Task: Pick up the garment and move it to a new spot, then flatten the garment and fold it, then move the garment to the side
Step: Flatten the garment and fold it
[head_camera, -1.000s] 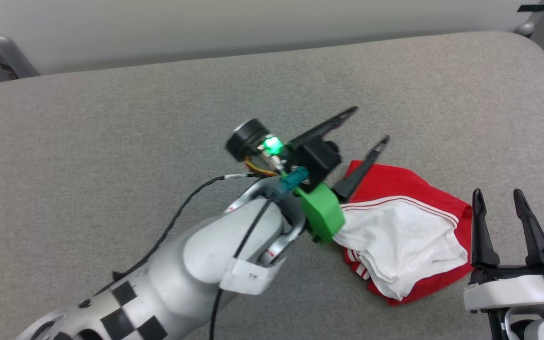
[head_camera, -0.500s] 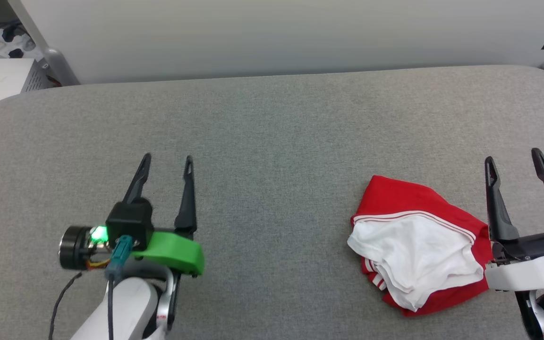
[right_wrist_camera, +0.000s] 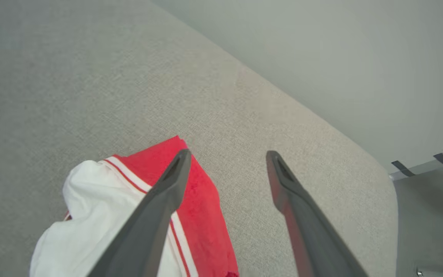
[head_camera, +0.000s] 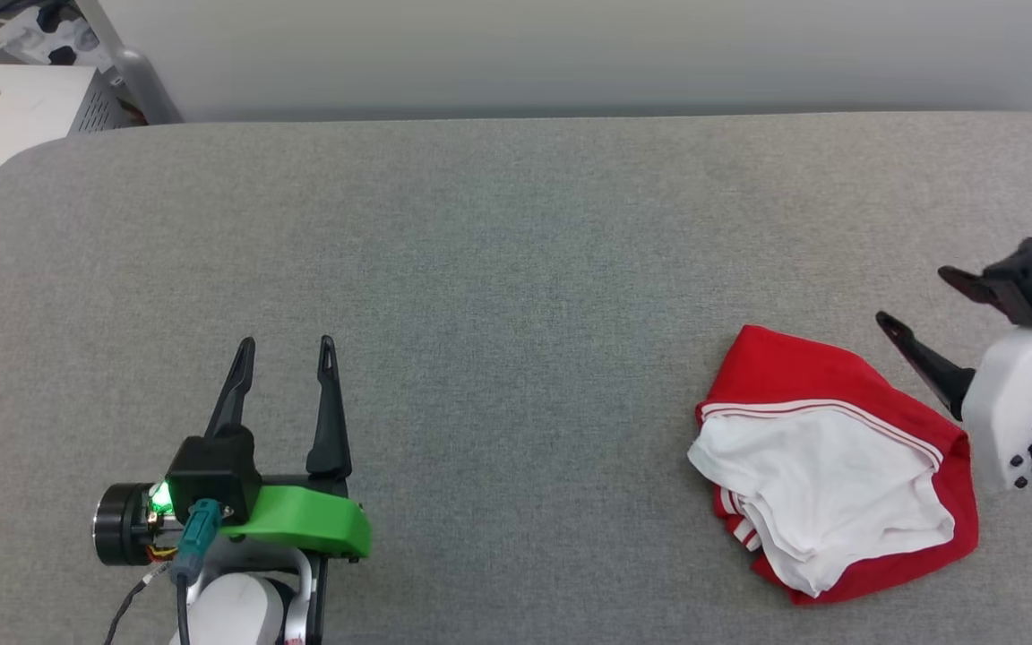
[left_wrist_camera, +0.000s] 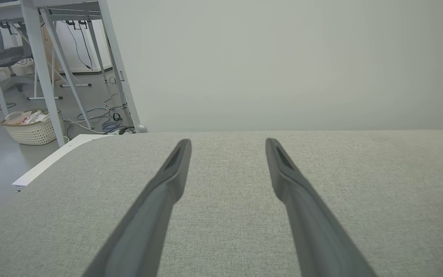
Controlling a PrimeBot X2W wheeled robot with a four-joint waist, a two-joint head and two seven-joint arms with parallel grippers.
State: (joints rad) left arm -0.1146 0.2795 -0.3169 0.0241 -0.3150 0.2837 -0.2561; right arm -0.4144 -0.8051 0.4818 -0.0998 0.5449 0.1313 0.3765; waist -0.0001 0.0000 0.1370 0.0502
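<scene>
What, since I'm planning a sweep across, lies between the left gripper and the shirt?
Bare grey table: in the head view, nothing lies between the left gripper and the shirt.

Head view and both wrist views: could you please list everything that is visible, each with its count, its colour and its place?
red short-sleeved soft cloth T-shirt with white sleeves: one, red and white, lying bundled on the table's right part
grey fabric-covered table with rounded corners: one, grey, under the T-shirt and both arms
cream woven basket: one, cream, on the floor beyond the table's left end
tangled floor cables: several, dark and blue, on the floor near the wall
grey metal frame legs: several, grey, standing beside the basket
left gripper: one, dark jaws open, over the table's left part
right gripper: one, dark jaws open, just right of the T-shirt
</scene>
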